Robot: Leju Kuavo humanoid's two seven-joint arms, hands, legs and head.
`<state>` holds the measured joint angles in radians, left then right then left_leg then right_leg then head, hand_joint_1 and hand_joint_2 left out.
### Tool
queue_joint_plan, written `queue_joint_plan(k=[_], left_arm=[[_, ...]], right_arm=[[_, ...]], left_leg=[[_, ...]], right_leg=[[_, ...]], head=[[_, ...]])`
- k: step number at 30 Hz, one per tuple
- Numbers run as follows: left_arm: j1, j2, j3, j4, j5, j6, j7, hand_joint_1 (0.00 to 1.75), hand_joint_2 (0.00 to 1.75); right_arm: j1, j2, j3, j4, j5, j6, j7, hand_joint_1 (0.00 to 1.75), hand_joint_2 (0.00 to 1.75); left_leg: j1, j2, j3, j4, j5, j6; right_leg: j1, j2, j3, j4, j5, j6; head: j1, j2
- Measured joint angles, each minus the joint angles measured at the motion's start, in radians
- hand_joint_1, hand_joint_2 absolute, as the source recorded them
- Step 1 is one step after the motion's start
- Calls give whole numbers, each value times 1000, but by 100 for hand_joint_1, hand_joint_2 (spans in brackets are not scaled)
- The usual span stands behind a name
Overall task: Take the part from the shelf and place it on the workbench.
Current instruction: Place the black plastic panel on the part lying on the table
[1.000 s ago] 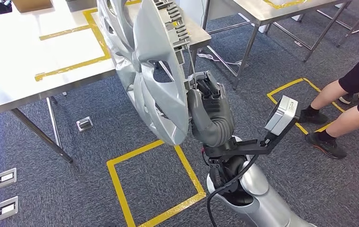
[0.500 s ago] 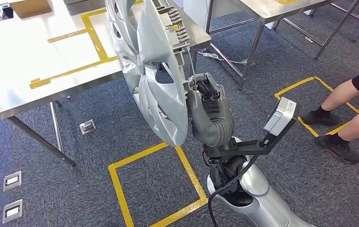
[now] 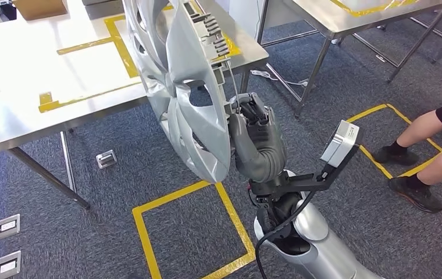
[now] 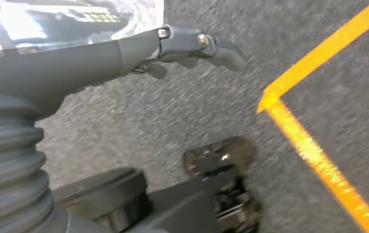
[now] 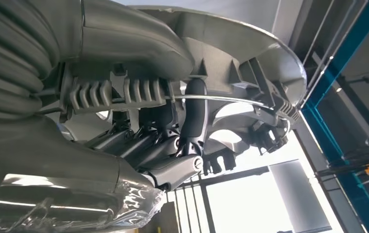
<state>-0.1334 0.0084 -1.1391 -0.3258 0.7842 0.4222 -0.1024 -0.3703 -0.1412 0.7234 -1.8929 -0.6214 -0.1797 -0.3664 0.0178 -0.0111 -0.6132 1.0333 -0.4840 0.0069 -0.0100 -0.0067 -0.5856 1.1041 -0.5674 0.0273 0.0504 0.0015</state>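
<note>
the right hand (image 3: 252,125) grips the wheel cover (image 3: 186,87) by its rim, fingers (image 5: 192,114) hooked round the wire ring on its ribbed back, and carries it upright on edge. over the last second the whole scene slides across the head view and the worktop (image 3: 27,87) sits a little fuller under the cover's top, so the robot seems to be turning or stepping toward it; the grip looks the same. i judge the carry is nearly over, with the set-down inside the yellow tape outline (image 3: 120,43) left to do. the left hand (image 4: 192,48) hangs over the carpet, fingers loosely apart, holding nothing. the cover is silver plastic with swept spokes and dark gaps. beyond, a person's legs (image 3: 422,151) stand near a taped floor square.
</note>
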Motion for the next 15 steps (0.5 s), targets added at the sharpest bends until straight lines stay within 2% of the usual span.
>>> queue_joint_plan(k=[2, 3, 4, 5, 7, 8, 9, 11, 13, 15], left_arm=[[-1, -1, 0, 0, 0, 0, 0, 0, 175], [0, -1, 0, 0, 0, 0, 0, 0, 175], [2, -1, 0, 0, 0, -1, 1, 0, 175], [3, -1, 0, 0, 0, -1, 1, 0, 175], [3, -2, 0, 0, 0, -1, 2, 0, 175], [3, -3, 0, 0, 0, -1, 2, 0, 175], [3, -4, 0, 0, 0, -1, 2, 0, 175], [3, -4, 0, 0, 0, -2, 2, 0, 175], [2, -4, 0, 0, 0, -3, 2, 0, 175], [1, -4, 0, 0, 0, -2, 2, 0, 175]], right_arm=[[2, -1, 0, 0, 0, 0, 0, 175, 175], [3, -1, 0, 0, 0, 0, 0, 175, 175], [5, -1, 0, 1, 0, 0, 0, 175, 175], [5, -2, 0, 1, 0, 0, 0, 175, 175], [5, -2, 0, 1, 0, 0, 0, 175, 175], [5, -2, 0, 2, 0, 0, 0, 175, 175], [5, -2, 0, 2, 0, 0, 0, 175, 175], [4, -2, 0, 2, 0, 0, 0, 175, 175], [4, -2, 0, 1, 0, 0, 0, 175, 175], [5, -2, 0, 1, 0, 0, 0, 175, 175]], left_leg=[[-1, 0, 6, 0, -8, 6], [-1, 0, 11, 0, -13, 7], [-1, -1, 19, 0, -19, 7], [-1, -2, 28, 1, -26, 6], [-1, -5, 50, 0, -42, 1], [-2, -7, 58, 1, -50, -4], [-3, -7, 62, 1, -56, -9], [-3, -7, 63, -1, -61, -21], [-3, -4, 64, 0, -71, -31], [-5, -3, 43, 55, -105, -34]], right_leg=[[-1, 1, -86, 138, -43, 6], [-1, 1, -126, 193, -50, 9], [-1, 1, -152, 217, -37, 9], [-1, 1, -157, 200, -2, 8], [0, 1, -122, 80, 93, -1], [3, 2, -101, 23, 126, -8], [5, 3, -85, -19, 139, -15], [10, 5, -74, -45, 127, -29], [6, 5, -64, -59, 117, -40], [0, 4, -47, -73, 113, -48]], head=[[4, 0], [5, 0], [6, 0], [8, 0], [9, 0], [8, 0], [7, 0], [5, 0], [5, 0], [2, 0]])
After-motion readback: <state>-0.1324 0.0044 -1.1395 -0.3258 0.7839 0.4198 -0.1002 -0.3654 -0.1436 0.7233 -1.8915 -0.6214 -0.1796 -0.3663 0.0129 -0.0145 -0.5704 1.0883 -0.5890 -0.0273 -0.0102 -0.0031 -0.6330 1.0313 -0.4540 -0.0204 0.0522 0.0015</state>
